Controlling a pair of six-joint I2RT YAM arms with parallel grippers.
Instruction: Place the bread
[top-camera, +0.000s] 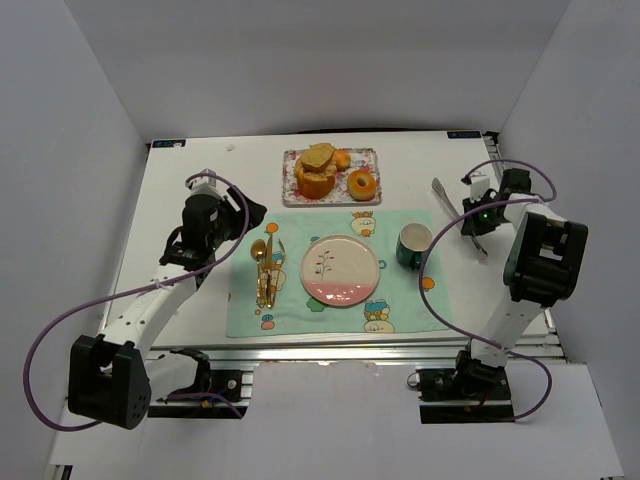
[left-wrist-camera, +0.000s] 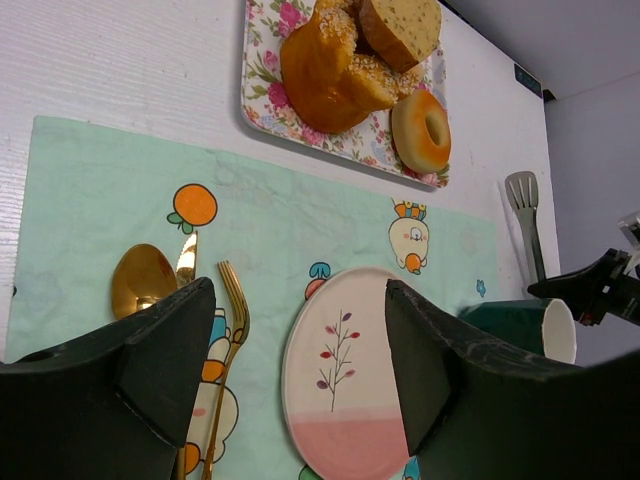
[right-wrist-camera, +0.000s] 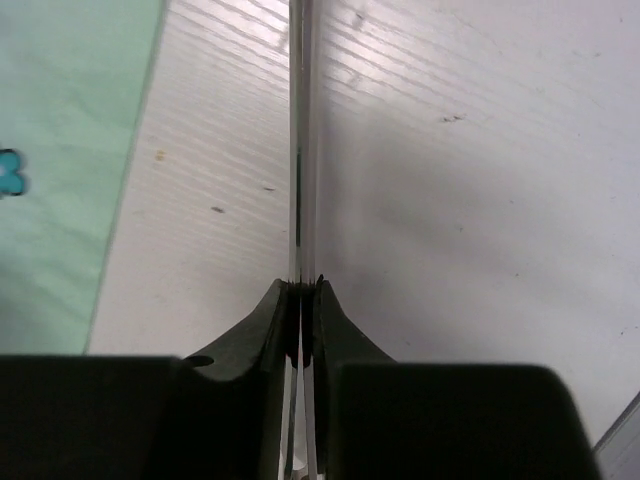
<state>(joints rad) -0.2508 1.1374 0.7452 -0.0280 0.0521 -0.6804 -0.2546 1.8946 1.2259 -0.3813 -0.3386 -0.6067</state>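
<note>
White table (top-camera: 200, 180) in a white-walled booth. One mint cartoon-print placemat (top-camera: 300, 225) at the near middle. On it: one round pink-and-white plate (top-camera: 340, 270) at centre, one green mug (top-camera: 414, 245) at the right edge, and three gold cutlery pieces (left-wrist-camera: 232, 300) at the left edge. One floral rectangular tray (top-camera: 372, 155) at the table's far edge holds the bread (top-camera: 318, 172), at least three pieces, one ring-shaped. Right gripper (right-wrist-camera: 301, 288) clenched on one pair of metal tongs (right-wrist-camera: 299, 120) near the right edge. Left gripper (left-wrist-camera: 298, 330) released, over the placemat.

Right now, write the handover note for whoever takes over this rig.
Left gripper: open, empty, near the left edge of the placemat.
Right gripper: shut on the tongs, at the table's right side.
Bread: all on the floral tray, far side. Plate: bare.
Done: tongs gripped.
Left: take bread with the tongs and, presumably, set it on the plate.
</note>
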